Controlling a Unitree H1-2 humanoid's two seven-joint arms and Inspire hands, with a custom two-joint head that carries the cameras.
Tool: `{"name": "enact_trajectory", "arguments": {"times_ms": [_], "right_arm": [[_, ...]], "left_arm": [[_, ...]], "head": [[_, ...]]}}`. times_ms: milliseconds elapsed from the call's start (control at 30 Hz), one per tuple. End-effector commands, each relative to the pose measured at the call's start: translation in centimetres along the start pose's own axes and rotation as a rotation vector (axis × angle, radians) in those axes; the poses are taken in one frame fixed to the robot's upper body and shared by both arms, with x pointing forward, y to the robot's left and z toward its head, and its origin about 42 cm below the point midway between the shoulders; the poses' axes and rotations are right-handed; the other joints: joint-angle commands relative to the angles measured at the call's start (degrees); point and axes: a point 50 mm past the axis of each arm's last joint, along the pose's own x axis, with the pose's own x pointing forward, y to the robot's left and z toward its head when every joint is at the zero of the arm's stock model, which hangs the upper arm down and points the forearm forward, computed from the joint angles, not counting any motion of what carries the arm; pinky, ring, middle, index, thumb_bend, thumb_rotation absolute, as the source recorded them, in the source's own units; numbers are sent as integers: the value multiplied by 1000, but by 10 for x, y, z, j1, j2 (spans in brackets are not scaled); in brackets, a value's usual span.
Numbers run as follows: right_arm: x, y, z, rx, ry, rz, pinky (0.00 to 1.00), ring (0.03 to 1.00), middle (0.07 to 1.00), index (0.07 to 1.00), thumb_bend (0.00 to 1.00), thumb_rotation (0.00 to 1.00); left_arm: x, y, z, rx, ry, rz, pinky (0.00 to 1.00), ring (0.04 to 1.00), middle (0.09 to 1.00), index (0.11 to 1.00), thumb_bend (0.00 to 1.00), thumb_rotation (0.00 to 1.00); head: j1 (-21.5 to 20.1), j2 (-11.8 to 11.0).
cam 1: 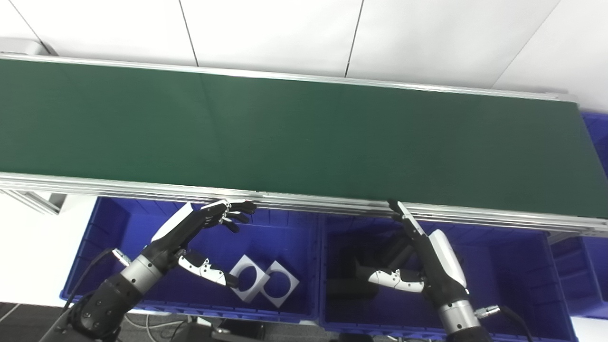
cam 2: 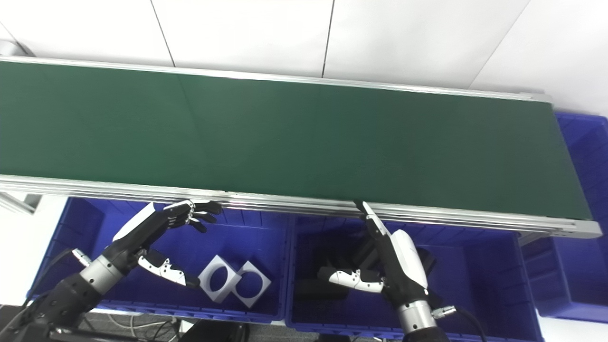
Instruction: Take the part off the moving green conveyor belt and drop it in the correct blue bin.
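Observation:
The green conveyor belt runs across the view with no part on it. My left hand is open and empty, held over the left blue bin, fingers near the belt's front rail. My right hand is open and empty over the middle blue bin, fingertips at the rail. Two white square parts with round holes lie in the left bin. Dark parts lie in the middle bin, partly hidden by my right hand.
A third blue bin stands at the right end of the belt. The belt's aluminium front rail runs just above both hands. A white wall is behind the belt.

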Motion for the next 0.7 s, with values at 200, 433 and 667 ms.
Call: {"name": "enact_trajectory", "arguments": {"times_ms": [200, 433, 667], "right_arm": [[-4, -6, 9, 139, -149, -37, 678, 793, 855, 915, 936, 431], [-8, -3, 13, 190, -152, -38, 661, 763, 836, 921, 955, 401], [-13, -4, 10, 216, -123, -45, 685, 768, 837, 923, 942, 350]], "left_arm": [[7, 3, 10, 3, -68, -15, 654, 775, 837, 853, 987, 144], [19, -6, 10, -151, -99, -25, 715, 812, 893, 913, 944, 137], [22, -10, 5, -190, -83, -25, 709, 812, 910, 941, 929, 145]], "head": [[-1, -4], [-6, -6], [1, -6]]}}
